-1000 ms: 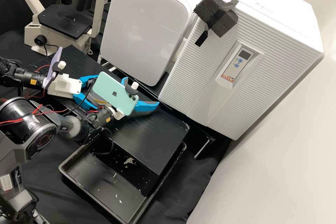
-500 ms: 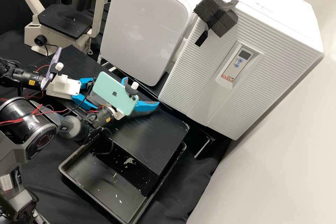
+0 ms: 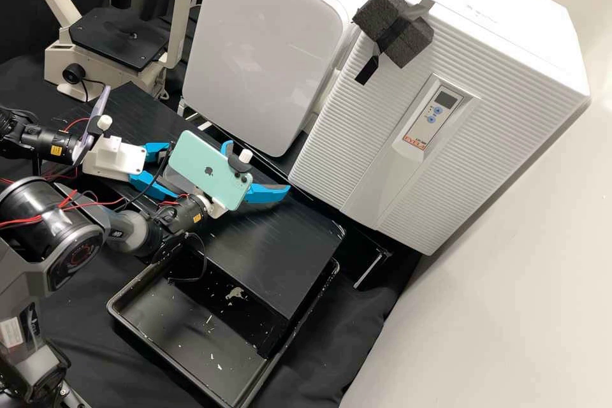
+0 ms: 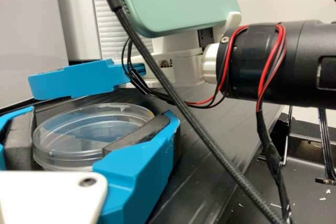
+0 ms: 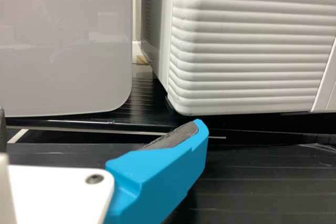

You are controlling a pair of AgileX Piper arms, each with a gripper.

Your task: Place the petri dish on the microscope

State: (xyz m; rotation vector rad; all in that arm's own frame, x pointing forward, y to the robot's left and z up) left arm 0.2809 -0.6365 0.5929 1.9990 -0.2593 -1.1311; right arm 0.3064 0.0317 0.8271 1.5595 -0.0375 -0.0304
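l claw (image 3: 171, 172) clamped on petri dish (image 4: 94, 129), pads at its sides, over mid table (image 3: 274, 255) btwn long edges. r claw (image 3: 257, 166) nr it, also over table, fingers spread wide. microscope (image 3: 118, 38) just past table's far corner. tray (image 3: 185, 325) under near end, w/ white cabinet (image 3: 503, 89) off back edge.

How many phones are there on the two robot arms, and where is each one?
2. A teal phone is mounted on the right arm, and a purple one, seen nearly edge-on, on the left arm. Others may be hidden.
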